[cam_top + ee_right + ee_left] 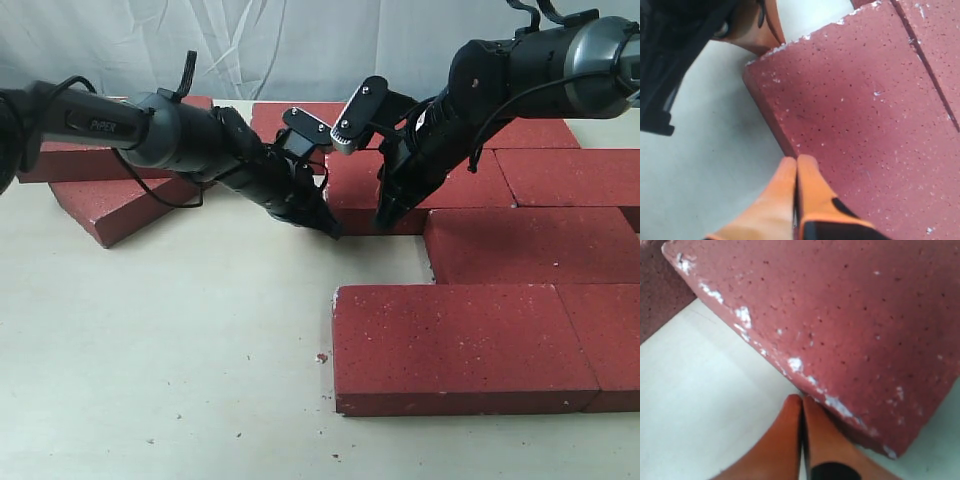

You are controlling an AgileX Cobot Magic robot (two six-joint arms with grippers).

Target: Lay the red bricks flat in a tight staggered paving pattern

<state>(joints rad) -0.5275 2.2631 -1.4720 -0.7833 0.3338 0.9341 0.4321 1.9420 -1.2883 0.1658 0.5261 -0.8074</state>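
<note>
Left pincer (801, 401): shut, nothing held, tips pressed together w/ the point against the edge of a brick (850, 315), near its corner. Right pincer (796, 161): also shut & empty, tip on the adjacent edge of the same brick, just round that corner. In the exterior view the left pincer is at the brick's short end and the right one on its long front side.

Outward: this brick is the left end of the 3rd row from the front. A thin seam shows between it and its right-hand neighbour (570, 175). It looks to sit tight against the 2nd-row brick (530, 245). The front row (465, 345) lies flat, offset from the row behind. Two loose bricks (110, 205) lie stacked at far left on the worktop (180, 350), one skewed, both close to the paved patch.

Step, as I read it: nudging, not lifting. Closed tips are used as pushers to square this brick into its row.

Next move prob. needs slow, matched pushes from both sides so the brick slides w/o turning, closing the seams. The contacts are close to the corner, so a tip could slip off. The loose bricks are yet to be brought in.
</note>
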